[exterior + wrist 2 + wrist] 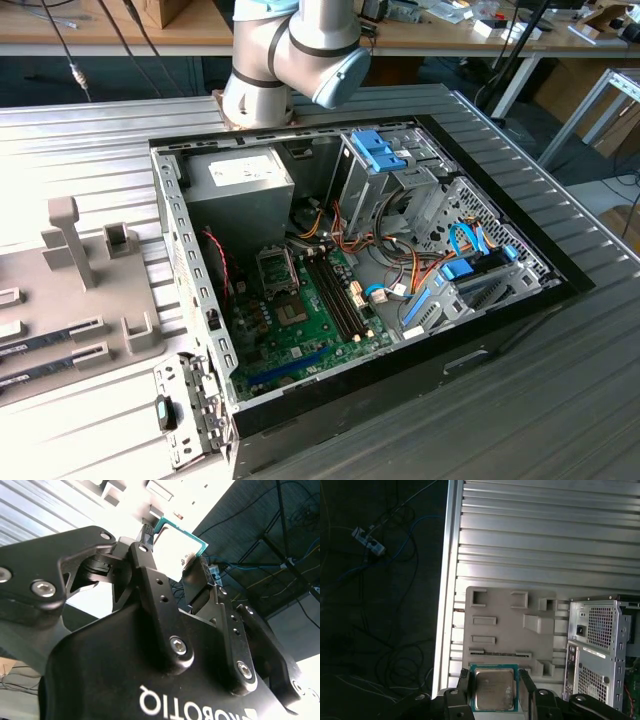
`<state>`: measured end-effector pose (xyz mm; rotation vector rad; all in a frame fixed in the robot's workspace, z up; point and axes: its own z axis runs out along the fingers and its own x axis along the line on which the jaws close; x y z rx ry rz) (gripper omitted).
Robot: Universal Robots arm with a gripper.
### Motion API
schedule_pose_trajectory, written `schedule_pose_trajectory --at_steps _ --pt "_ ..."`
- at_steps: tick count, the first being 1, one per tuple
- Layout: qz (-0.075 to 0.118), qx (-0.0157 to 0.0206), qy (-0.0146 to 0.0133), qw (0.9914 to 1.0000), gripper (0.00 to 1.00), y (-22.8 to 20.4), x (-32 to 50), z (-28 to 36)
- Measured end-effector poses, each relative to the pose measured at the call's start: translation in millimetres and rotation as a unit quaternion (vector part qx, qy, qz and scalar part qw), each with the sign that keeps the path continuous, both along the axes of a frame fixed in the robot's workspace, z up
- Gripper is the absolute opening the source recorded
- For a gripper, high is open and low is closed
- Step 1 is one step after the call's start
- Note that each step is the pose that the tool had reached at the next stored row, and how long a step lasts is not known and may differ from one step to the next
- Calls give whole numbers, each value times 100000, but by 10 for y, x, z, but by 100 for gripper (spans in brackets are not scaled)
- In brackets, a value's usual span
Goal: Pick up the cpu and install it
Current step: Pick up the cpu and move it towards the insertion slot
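Cpu (494, 689) is pinched edge-on between the gripper (495, 696) fingers (525, 690), which are closed onto two opposite sides. Its silvery top faces the first wrist view; its green border shows in the second wrist view (176, 540), w/ the gripper (172, 562) clamped round it. Behind it lies the grey fixture tray (500, 615) on the ribbed table; the chip looks lifted clear of it, beside the open pc case (600, 630). So pick-up reads as done. Install not done: in the exterior view the black socket frame (277, 268) on the motherboard (310, 345), near the power supply (240, 185), sits well apart from the arm (290, 50), and looks unfilled, tho hard to tell.
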<state>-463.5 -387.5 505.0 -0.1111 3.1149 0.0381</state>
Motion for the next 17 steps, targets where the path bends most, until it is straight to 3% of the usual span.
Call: schedule_pose_trajectory --at_steps 17 --pt "0 -3 3 100000 47 0 1 53"
